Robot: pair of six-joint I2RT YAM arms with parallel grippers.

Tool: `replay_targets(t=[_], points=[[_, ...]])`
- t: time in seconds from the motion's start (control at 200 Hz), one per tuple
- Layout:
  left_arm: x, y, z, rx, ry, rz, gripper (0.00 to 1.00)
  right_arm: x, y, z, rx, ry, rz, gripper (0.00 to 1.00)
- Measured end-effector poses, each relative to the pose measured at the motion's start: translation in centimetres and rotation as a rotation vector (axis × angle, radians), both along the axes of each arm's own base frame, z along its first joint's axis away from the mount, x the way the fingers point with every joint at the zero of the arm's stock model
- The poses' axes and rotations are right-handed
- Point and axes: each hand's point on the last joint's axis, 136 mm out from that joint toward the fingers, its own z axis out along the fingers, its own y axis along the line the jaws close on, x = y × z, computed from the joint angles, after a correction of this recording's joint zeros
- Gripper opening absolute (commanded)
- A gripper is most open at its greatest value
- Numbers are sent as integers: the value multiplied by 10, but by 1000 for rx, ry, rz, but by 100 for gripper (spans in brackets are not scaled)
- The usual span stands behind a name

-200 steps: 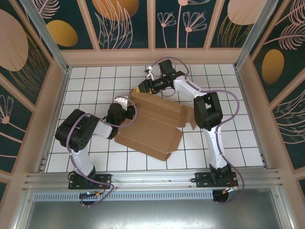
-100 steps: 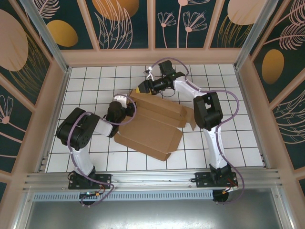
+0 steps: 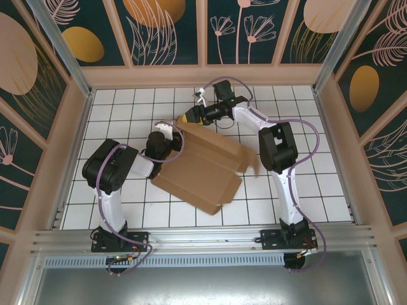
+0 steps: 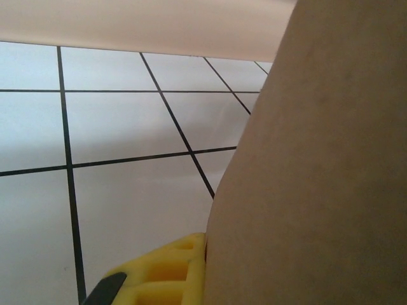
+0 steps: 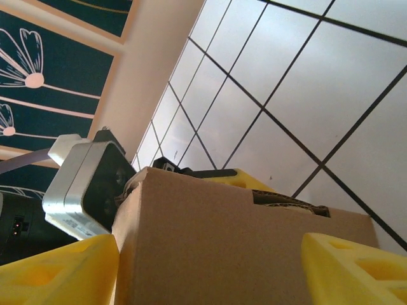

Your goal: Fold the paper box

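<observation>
The paper box is a brown cardboard sheet, partly folded, lying slantwise on the white tiled floor. My left gripper is at its far left corner, shut on the cardboard. In the left wrist view one yellow finger lies flat against the paper box, which hides the other finger. My right gripper is at the box's far corner, open. In the right wrist view its yellow fingers straddle a raised panel of the paper box. The left gripper's finger peeks over that panel's top edge.
The tiled floor is ringed by a low peach wall with patterned panels above. An aluminium rail runs along the near edge by the arm bases. Bare tiles lie to the left, right and far side of the box.
My left gripper has shut on the box's far left corner and moved slightly away from the bases. The box's far panel has shifted and its right flap has swung. The right gripper has hardly moved.
</observation>
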Motion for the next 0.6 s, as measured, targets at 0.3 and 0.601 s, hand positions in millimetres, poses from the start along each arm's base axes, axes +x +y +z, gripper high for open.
replay_targets(t=[0.3,0.601], points=[[0,0,0,3,-3,-2,0,1,-3,0,-15,-3,-22,81],[-2,2,1,-5,8,4,0,2,-30,8,-54,16,-156,84]])
